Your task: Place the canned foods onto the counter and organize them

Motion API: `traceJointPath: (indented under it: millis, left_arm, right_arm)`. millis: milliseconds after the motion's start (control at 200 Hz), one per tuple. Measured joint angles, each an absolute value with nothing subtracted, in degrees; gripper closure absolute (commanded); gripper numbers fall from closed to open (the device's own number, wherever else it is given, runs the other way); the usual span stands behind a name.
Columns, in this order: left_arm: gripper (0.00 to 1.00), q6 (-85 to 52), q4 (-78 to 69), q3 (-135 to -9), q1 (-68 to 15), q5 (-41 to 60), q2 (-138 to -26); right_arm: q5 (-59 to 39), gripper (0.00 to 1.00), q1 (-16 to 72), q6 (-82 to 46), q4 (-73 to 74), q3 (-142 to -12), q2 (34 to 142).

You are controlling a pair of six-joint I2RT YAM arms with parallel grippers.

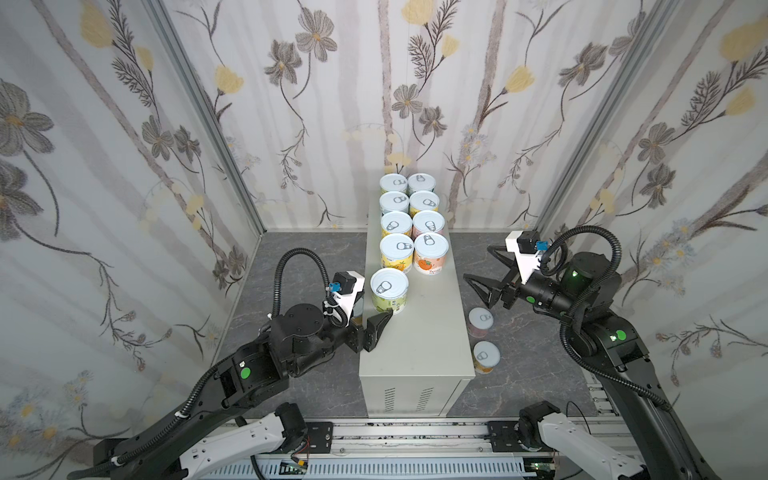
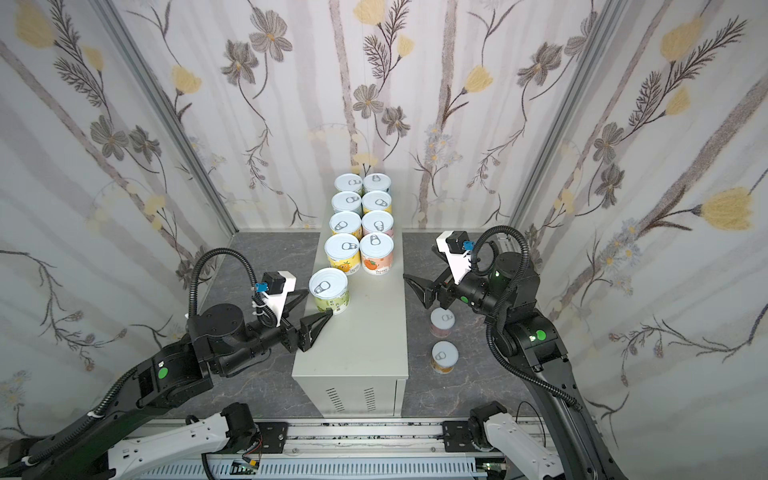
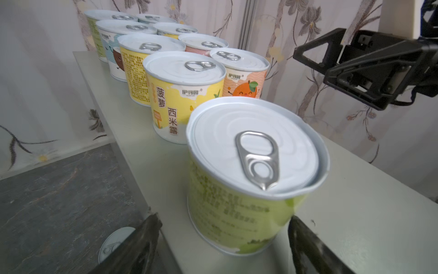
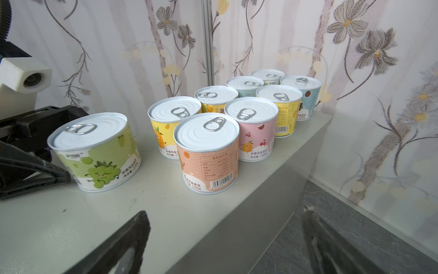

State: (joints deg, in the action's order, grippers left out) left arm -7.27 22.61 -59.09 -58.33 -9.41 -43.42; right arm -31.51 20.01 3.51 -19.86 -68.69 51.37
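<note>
Several canned foods stand in two rows [image 1: 413, 220] along the far half of the pale counter [image 1: 419, 357]. A green grape can [image 1: 389, 289] [image 3: 248, 170] stands alone on the counter, nearer than the rows. My left gripper [image 1: 376, 305] [image 3: 224, 227] is open, with a fingertip on each side of the can's near side and a gap showing between them. My right gripper [image 1: 476, 262] [image 4: 225, 227] hangs open and empty over the counter's right edge. A pink can [image 1: 481, 321] and an orange can [image 1: 486, 356] stand on the floor to the counter's right.
In the left wrist view, another can's lid [image 3: 116, 244] shows on the dark marbled floor [image 1: 291, 257] beside the counter's left side. Floral wallpapered walls [image 1: 124, 166] close in the back and both sides. A metal rail [image 1: 415, 436] runs along the front.
</note>
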Motion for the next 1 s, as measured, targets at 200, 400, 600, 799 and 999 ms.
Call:
traceJointPath:
  millis: [200,400,600,799,999]
  left_arm:
    - [0.24,-3.3,16.0,-56.1,-58.4,-9.0,-42.4]
    - [0.34,-1.6,14.0,-55.8,-58.4,-8.6,-42.3]
    - [0.38,-0.9,13.5,-55.8,-58.4,-8.4,-42.3]
    - [0.39,-0.4,13.0,-55.7,-58.4,-9.1,-42.9]
    - [0.39,-0.4,12.2,-55.5,-58.5,-10.6,-43.4]
  right_arm:
    - [-31.6,0.00,22.4,3.5,-19.2,-68.7,53.5]
    - [-31.6,0.00,23.7,3.5,-19.0,-68.7,54.7]
    - [-31.5,0.00,24.0,3.5,-18.2,-68.7,56.0]
    - [-31.1,0.00,24.3,3.6,-18.3,-68.7,56.7]
    - [-30.2,0.00,24.4,3.7,-18.3,-68.7,57.2]
